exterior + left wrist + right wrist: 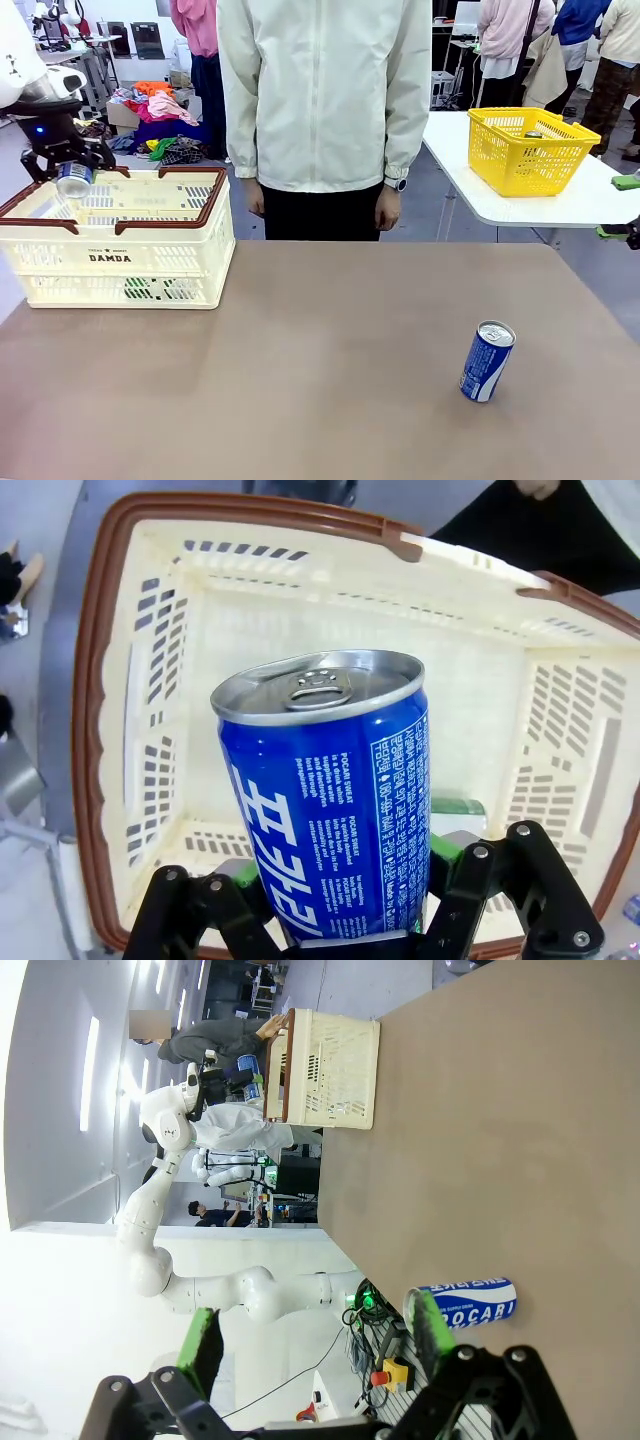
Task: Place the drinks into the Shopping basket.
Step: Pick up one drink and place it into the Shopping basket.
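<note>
A blue-and-white drink can (487,360) stands on the counter (300,400); left gripper (73,176) — clamped on a second blue can (320,800) — hangs over the Shopping basket (120,258); right gripper (315,1335) spread apart.

Blue can (74,179) above basket (60,252), 2nd can (487,361) upright

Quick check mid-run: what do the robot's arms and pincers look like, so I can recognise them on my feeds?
The left arm is glossy white, built of rounded joint segments, with a small blue light near the wrist. The left pincer and right pincer match: black linked two-finger frames with silver screws and green pads on the fingers.
</note>
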`<state>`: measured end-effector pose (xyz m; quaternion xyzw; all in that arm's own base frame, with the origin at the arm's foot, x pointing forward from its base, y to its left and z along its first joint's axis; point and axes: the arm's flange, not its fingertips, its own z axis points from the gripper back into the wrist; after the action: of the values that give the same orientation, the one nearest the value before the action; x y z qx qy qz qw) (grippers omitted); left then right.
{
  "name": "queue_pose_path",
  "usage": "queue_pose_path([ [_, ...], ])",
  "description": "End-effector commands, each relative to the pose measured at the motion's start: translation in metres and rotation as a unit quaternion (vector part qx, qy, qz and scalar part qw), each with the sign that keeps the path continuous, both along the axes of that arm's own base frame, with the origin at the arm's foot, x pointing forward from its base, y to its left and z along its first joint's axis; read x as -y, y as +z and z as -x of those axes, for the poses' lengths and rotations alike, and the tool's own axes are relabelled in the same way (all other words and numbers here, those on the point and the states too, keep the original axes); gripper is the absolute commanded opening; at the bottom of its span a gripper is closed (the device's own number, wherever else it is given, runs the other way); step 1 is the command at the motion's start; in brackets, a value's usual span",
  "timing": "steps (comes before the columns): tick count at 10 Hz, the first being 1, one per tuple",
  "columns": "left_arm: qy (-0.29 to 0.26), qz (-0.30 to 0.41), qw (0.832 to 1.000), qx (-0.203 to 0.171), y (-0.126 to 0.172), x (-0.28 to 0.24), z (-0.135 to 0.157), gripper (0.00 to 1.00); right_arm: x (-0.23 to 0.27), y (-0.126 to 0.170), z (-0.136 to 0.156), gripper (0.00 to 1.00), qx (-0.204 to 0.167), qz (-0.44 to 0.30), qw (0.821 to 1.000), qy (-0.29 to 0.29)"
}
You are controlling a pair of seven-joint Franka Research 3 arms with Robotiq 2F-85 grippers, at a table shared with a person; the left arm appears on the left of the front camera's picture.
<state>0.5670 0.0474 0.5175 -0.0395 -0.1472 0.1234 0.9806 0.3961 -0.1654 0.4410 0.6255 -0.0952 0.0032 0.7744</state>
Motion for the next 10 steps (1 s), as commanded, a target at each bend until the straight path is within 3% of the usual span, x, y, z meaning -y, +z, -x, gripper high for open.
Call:
queue_pose_path([
  [1, 0.004, 0.000, 1.000, -0.001, -0.001, -0.002, 0.000, 0.00, -0.001, 0.003, 0.001, 1.00, 0.002, -0.001, 1.000, 0.002],
  [5, -0.036, -0.021, 0.999, -0.017, -0.037, -0.004, 0.001, 0.00, -0.001, 0.003, 0.001, 1.00, 0.002, -0.001, 1.000, 0.002],
  [10, -0.079, -0.041, 0.994, -0.067, -0.093, 0.001, -0.010, 0.00, -0.001, 0.003, 0.001, 1.00, 0.002, -0.001, 1.000, 0.002],
])
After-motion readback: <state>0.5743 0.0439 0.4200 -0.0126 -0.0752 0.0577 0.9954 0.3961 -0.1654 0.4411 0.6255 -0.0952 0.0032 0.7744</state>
